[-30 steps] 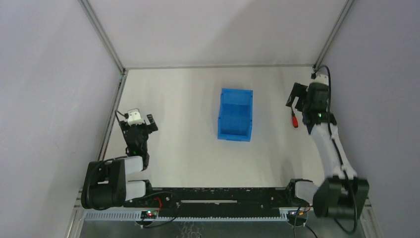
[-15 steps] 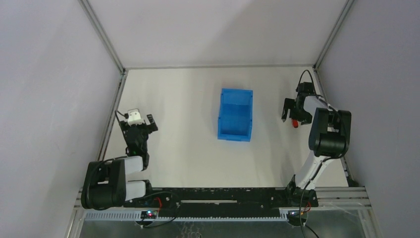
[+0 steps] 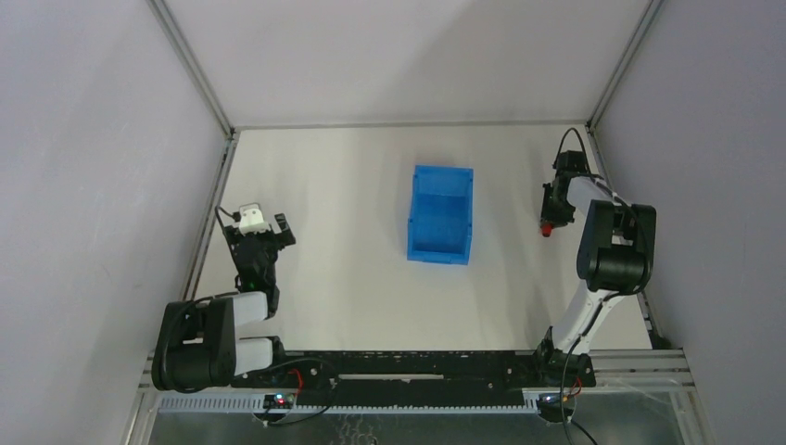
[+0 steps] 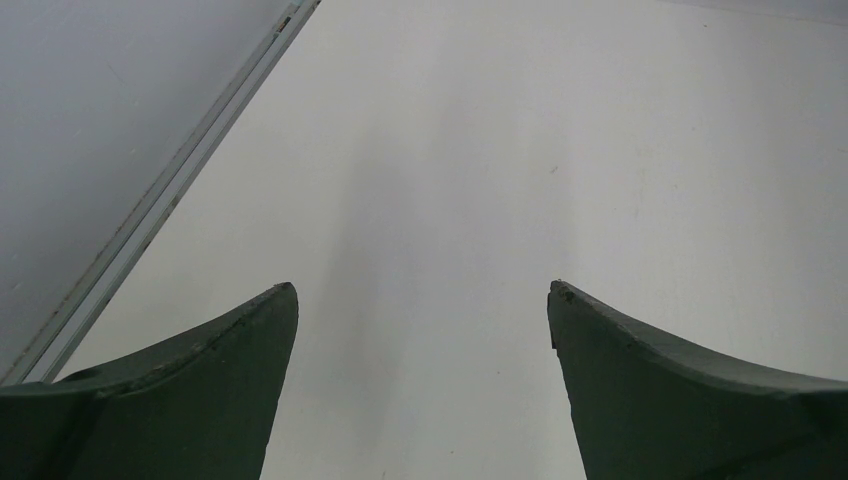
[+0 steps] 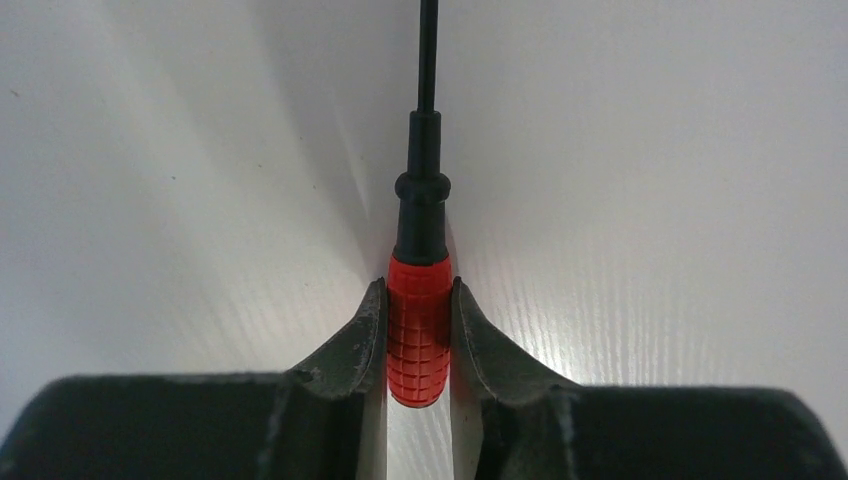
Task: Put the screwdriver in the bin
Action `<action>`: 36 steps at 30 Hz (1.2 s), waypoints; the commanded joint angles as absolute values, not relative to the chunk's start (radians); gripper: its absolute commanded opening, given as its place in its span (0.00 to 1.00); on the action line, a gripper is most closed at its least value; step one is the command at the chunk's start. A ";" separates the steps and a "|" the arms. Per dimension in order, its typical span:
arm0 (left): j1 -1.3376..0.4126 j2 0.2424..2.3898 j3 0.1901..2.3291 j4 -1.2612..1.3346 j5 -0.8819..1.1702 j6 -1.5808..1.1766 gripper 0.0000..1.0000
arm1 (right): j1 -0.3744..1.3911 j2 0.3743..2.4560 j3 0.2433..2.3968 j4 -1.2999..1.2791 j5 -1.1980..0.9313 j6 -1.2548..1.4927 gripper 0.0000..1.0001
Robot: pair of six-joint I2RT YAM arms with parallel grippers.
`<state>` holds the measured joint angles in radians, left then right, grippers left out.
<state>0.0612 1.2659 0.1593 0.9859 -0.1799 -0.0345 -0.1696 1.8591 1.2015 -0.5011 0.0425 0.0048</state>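
Note:
The screwdriver (image 5: 419, 330) has a short red ribbed handle and a thin dark shaft pointing away from the wrist camera. My right gripper (image 5: 419, 300) is shut on the red handle, low over the table near the right wall. From above, the right gripper (image 3: 551, 215) shows a bit of the red screwdriver (image 3: 548, 229) at its tip. The blue bin (image 3: 441, 227) stands in the middle of the table, apart from the right gripper and to its left. My left gripper (image 4: 423, 290) is open over bare table, far left of the bin, also the left gripper (image 3: 269, 227) from above.
Grey walls close in the table on three sides. A metal rail (image 3: 211, 209) runs along the left edge, close to the left gripper. The right wall rail (image 3: 598, 162) runs just beside the right gripper.
The right gripper's jaws closed onto the screwdriver's red handle. The right arm dropped toward the table at the start of the second. The left arm has not moved.

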 commanded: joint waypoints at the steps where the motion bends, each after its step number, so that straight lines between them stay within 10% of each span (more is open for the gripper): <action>1: 0.058 1.257 0.194 1.052 -0.184 -0.026 1.00 | -0.178 1.742 1.230 -0.558 0.091 0.013 0.05; 20: 0.057 1.258 0.194 1.052 -0.184 -0.026 1.00 | -0.016 1.343 1.455 -0.860 -0.100 0.217 0.03; 36: 0.057 1.258 0.194 1.052 -0.183 -0.026 1.00 | 0.481 1.563 1.586 -0.660 -0.097 0.241 0.04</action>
